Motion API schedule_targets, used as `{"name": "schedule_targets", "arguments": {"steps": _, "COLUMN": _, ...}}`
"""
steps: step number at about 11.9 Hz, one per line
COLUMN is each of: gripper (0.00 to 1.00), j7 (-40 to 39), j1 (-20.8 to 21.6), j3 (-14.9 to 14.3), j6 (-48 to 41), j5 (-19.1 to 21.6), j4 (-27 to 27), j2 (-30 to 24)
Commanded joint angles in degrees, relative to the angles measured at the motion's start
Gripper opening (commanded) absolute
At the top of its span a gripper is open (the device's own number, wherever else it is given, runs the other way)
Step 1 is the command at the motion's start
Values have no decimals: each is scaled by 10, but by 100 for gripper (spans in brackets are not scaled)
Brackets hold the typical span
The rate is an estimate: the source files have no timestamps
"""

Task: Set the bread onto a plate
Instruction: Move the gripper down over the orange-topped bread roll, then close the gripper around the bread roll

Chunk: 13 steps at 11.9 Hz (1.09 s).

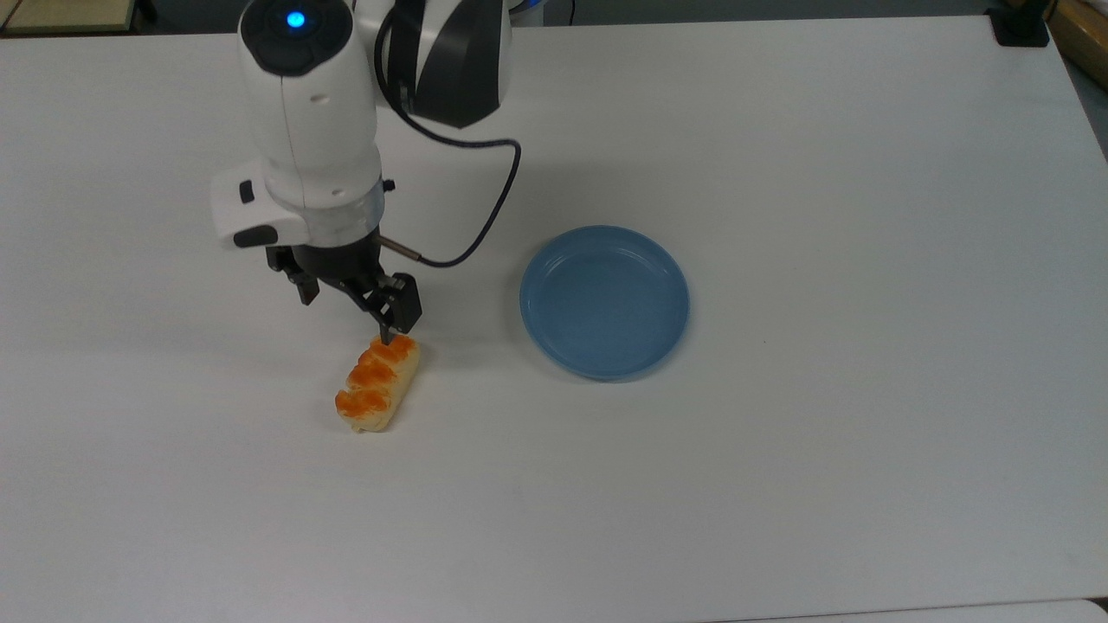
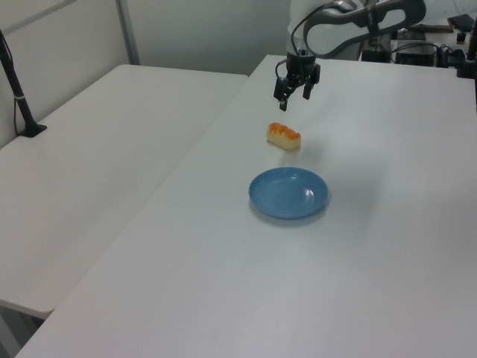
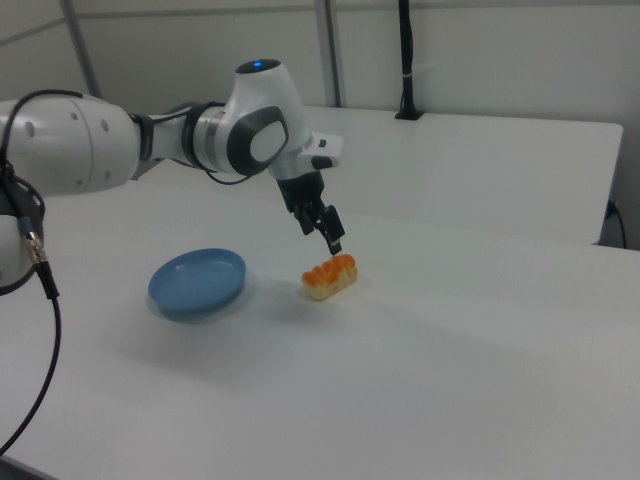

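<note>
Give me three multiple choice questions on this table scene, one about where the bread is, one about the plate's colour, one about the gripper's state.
1. Where is the bread?
A. on the plate
B. on the table, apart from the plate
C. in the gripper

2. What colour is the plate?
A. light blue
B. red
C. green

3. How is the gripper?
A. shut on the bread
B. open, above the bread
C. resting in the plate

Key: 1 B, the bread lies on bare tabletop; 2 A, the dish is blue; 3 B, fingers spread, nothing held.

In the top view, bread (image 1: 377, 383) lies left of the plate (image 1: 604, 302).
</note>
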Motion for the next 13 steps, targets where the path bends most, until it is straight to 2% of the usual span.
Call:
{"name": "schedule_targets", "arguments": {"steps": 1, "gripper": 100, "j7": 22, "j1": 3, "j3": -8, "j6": 6, "j5": -2, "j4": 39, "j2": 48}}
{"name": "schedule_targets", "arguments": {"steps": 5, "gripper": 100, "j7": 62, "j1": 8, "j3": -8, "j6": 75, "j5": -2, "j4": 39, "j2": 91}}
{"name": "schedule_targets", "arguments": {"steps": 12, "gripper": 100, "j7": 61, "j1": 25, "j3": -5, "j6": 81, "j5": 0, "j4": 38, "j2": 125}}
{"name": "schedule_targets", "arguments": {"steps": 13, "gripper": 93, "j7": 57, "j1": 24, "j3": -5, "j6": 81, "j5": -1, "j4": 37, "j2": 126}}
